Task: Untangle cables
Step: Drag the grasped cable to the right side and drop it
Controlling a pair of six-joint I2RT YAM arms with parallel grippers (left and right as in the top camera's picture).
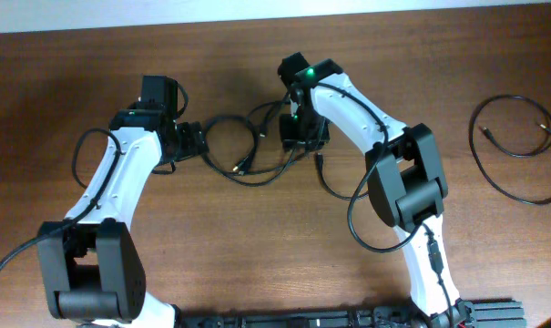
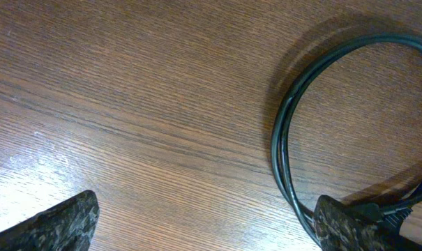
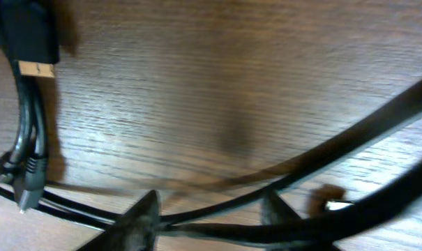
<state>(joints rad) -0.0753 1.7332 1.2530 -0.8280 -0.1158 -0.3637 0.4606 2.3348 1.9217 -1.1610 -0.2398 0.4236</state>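
Note:
A tangle of thin black cables loops on the wooden table between my two grippers. My left gripper is open at the tangle's left end. In the left wrist view its fingers stand wide apart, and a double cable loop runs just inside the right finger. My right gripper is low over the tangle's right end. In the right wrist view its fingers are apart, and blurred cable strands cross between them. A plug end lies at the left.
A separate black cable lies coiled at the far right of the table. The thicker arm wires loop beside the right arm and beside the left arm. A black connector block shows at the upper left of the right wrist view.

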